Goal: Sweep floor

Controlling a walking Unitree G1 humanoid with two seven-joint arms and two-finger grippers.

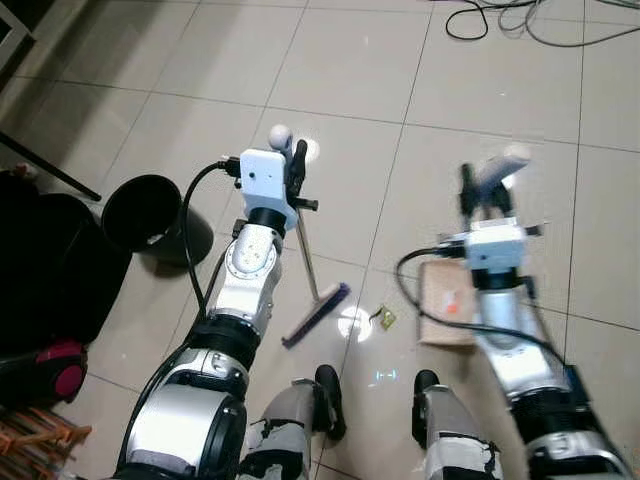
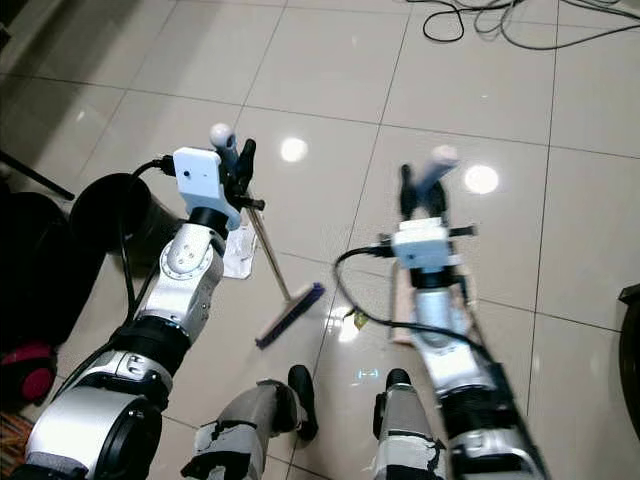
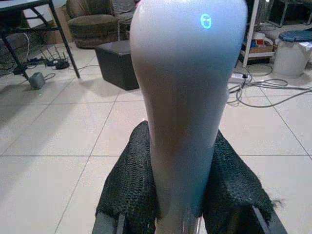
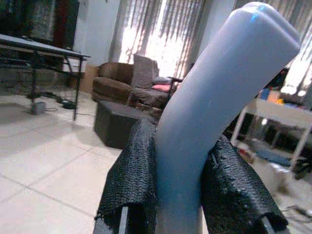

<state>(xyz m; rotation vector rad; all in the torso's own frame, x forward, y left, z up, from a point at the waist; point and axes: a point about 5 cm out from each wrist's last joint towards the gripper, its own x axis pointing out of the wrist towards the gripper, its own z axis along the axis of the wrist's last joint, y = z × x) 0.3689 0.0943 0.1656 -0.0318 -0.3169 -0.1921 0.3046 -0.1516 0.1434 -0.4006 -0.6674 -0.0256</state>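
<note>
Two hands clamped: left hand (image 1: 296,160) pinches broom (image 1: 310,262), right hand (image 2: 420,185) dustpan handle (image 4: 214,97); sofa (image 4: 131,87) behind.

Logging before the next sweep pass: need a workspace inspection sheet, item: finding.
Surface: pale tiled floor, glossy with lamp glare.
Job's things: broom, head on the floor, its grey handle held upright; dustpan flat on the floor, its grey handle raised.
Clutter: small scrap between broom head and dustpan; crumpled white piece beside the left arm.
Grippers: left claw shut on the broom handle; right claw shut on the dustpan handle.
Cables: loose cords on the far floor; black leads along both forearms.
Surroundings: black bin to the robot's left, dark bag beside it; sofa and dark ottoman farther off.
</note>
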